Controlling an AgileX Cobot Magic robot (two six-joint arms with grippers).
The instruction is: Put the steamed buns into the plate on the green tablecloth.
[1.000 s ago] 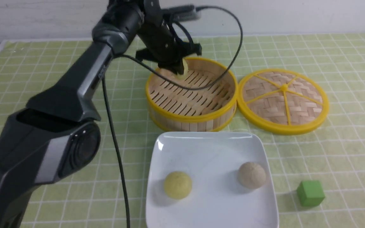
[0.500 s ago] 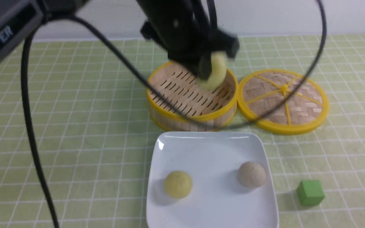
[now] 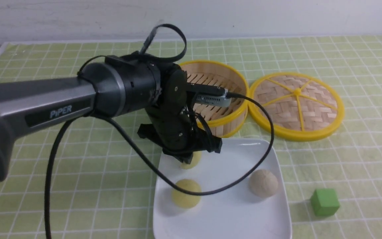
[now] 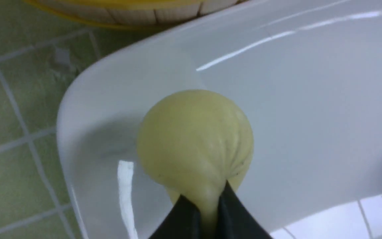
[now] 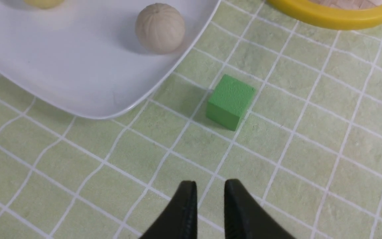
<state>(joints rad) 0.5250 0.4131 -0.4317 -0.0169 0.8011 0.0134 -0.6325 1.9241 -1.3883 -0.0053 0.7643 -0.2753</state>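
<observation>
While low over plate [image 3: 237,215], L gripper [image 4: 204,195] tight on yellow bun [image 4: 194,136], jaws near-shut.

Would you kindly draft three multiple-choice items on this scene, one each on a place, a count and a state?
1. Where is the green cube?
A. On the tablecloth, right of the plate
B. Inside the steamer
C. On the plate

2. How many buns show in the front view?
A. Two
B. Three
C. Four

3. What state is the left gripper in?
A. Open and empty
B. Shut on the far yellow bun
C. Shut on the green cube

Answers:
1 A: the green cube stands on the cloth just off the plate's right edge.
2 B: the far yellow bun, the near yellow bun and the beige bun are the only ones seen.
3 B: the left wrist view shows its fingers pinching that bun over the plate.
</observation>
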